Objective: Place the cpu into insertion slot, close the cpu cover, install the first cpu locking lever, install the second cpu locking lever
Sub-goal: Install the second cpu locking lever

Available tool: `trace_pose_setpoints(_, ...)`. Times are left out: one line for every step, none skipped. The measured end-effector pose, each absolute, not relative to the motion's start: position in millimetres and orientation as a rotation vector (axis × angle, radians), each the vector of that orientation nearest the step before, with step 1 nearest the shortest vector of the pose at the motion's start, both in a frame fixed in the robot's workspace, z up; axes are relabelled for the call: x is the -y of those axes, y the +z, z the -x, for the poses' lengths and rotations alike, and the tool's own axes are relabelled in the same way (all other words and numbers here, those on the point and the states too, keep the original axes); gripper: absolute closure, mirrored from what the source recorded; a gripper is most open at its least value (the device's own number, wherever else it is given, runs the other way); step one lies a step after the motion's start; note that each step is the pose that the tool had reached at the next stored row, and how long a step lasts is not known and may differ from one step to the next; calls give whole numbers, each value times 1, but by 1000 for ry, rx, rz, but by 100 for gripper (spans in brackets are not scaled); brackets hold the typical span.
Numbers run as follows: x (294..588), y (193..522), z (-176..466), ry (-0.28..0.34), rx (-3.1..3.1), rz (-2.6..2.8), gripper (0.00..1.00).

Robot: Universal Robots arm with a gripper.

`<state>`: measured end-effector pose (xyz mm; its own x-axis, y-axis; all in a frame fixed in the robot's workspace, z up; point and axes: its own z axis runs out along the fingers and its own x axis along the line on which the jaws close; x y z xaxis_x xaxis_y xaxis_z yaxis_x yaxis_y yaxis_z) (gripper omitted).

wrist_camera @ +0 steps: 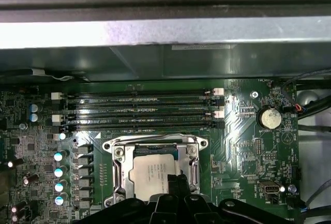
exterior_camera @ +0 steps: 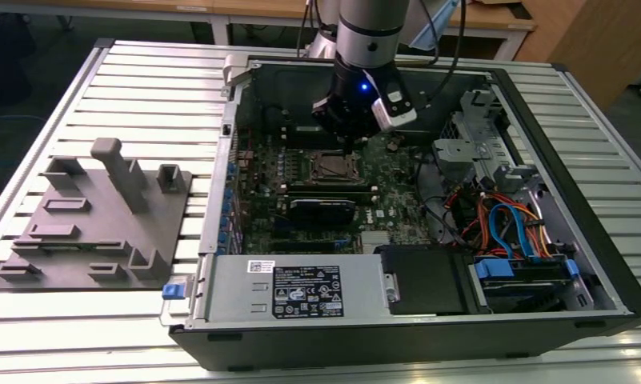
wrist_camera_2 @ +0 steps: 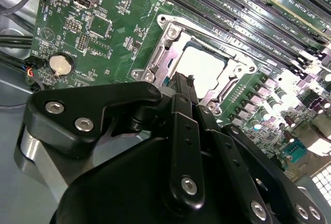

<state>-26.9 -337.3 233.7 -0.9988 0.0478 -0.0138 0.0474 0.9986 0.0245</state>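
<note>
Exterior view: gripper [exterior_camera: 347, 142] low over the insertion slot [exterior_camera: 331, 166] in the open case, placed to work the cover

Second wrist view: fingertips pinched together, nothing held, at the cpu cover [wrist_camera_2: 170, 45] edge

First wrist view: cpu [wrist_camera: 155, 171] seated, cover down around it

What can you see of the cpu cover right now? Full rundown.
The cpu cover is a silver-grey, shiny metal frame with a square opening, lying flat and closed over the insertion slot on the green board. The cpu shows through its window, its pale metal top bright in the second wrist view. Rounded tabs with screws mark the frame's corners. The tool sits at the frame's edge; whether it touches cannot be told. Memory slots run alongside.
</note>
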Motion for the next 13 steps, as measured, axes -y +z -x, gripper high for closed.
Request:
trace_pose_setpoints(337,234,27,38,-3126,-74,90)
trace_pose_setpoints(338,234,27,38,-3126,-74,90)
trace_pose_setpoints(338,234,27,38,-3126,-74,90)
trace_pose_setpoints(339,234,27,38,-3126,-74,90)
trace_pose_setpoints(339,234,27,38,-3126,-74,90)
trace_pose_setpoints(339,234,27,38,-3126,-74,90)
trace_pose_setpoints(340,234,27,38,-3126,-74,90)
trace_pose_setpoints(340,234,27,38,-3126,-74,90)
trace_pose_setpoints(341,234,27,38,-3126,-74,90)
trace_pose_setpoints(341,234,27,38,-3126,-74,90)
trace_pose_setpoints(342,234,27,38,-3126,-74,90)
trace_pose_setpoints(342,234,27,38,-3126,-74,90)
trace_pose_setpoints(343,234,27,38,-3126,-74,90)
